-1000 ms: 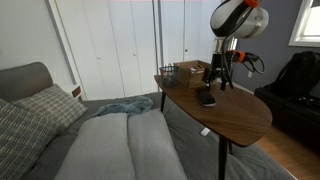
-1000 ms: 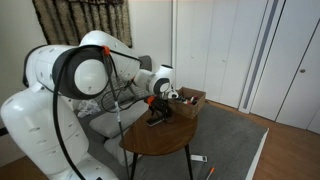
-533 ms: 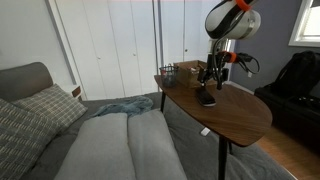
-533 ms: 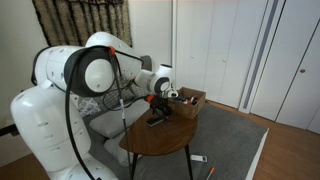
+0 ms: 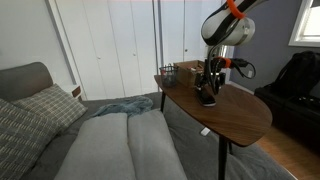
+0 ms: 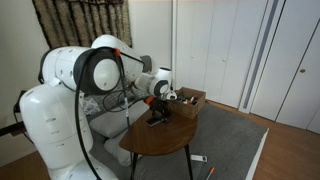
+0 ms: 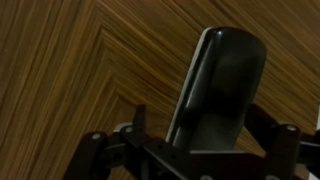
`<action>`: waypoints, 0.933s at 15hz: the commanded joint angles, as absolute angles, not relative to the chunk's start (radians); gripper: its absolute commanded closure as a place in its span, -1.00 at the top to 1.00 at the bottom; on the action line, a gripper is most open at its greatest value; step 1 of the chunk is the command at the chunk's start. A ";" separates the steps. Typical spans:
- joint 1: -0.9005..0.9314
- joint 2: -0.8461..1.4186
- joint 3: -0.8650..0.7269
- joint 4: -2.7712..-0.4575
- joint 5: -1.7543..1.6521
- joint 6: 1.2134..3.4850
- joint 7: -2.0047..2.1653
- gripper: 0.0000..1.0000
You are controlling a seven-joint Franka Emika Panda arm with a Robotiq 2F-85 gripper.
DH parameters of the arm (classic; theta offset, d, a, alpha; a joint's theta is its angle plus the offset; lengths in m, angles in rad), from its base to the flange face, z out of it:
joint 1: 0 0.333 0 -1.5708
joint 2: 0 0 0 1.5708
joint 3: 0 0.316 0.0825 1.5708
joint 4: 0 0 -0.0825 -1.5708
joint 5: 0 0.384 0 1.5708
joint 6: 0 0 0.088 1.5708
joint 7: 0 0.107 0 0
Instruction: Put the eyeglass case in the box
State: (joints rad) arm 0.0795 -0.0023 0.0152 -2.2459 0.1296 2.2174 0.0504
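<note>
A wood-grain table is seen directly under the gripper. White closet doors are set behind it. A grey couch is placed lower, close to the table. A bright window is seen above, and a grey rug is spread below.

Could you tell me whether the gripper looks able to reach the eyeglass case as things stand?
Probably yes. In an exterior view the gripper hangs over the eyeglass case; in the wrist view the case lies on the table between its open fingers, nothing around it.
</note>
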 commanded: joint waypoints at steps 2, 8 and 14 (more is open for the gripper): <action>0.073 0.036 0.033 -2.224 0.132 2.245 0.072 1.00; 0.075 0.029 0.043 -2.205 0.100 2.242 0.081 -0.11; 0.074 -0.010 0.045 -2.190 0.127 2.238 0.045 -0.43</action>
